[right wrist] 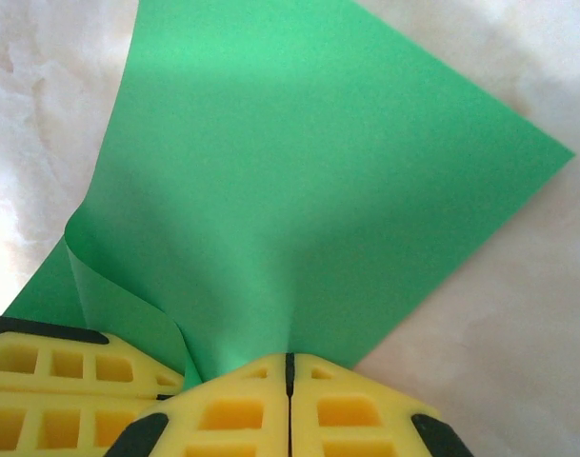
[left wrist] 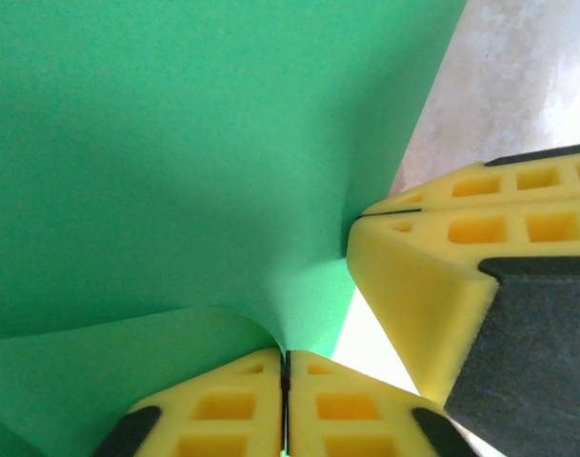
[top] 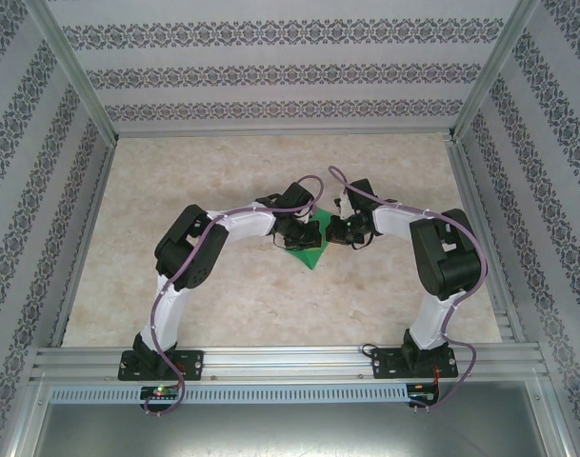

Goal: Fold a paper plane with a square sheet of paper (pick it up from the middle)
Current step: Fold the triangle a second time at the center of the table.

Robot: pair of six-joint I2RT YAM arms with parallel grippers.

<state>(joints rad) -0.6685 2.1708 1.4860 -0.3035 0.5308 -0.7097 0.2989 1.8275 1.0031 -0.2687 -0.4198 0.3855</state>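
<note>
Left gripper (left wrist: 285,376): just opening, pads slightly apart on a pinched-up ridge of the square sheet of paper (right wrist: 309,171).
Right gripper (right wrist: 290,376): clenched, biting the same ridge, its tips just beside my left tips and angled in to meet them.
Sheet: it fans out ahead of both sets of fingertips. A loose fold curls between the two grips, and the far corner beyond my right fingers lies on the table (right wrist: 518,314).
Why the middle: the task asks for a pick-up from the centre. As I judge it, pinching there gathers thin, flat paper into something my pads can hold.
Why two grips so close: probably so the halves hang evenly and one hand can hold while the other works.
Stage: early, I think. The paper is broad, with no sharp crease and no dart shape.
Risk: pulling my grippers apart could crumple or tear the ridge.
</note>
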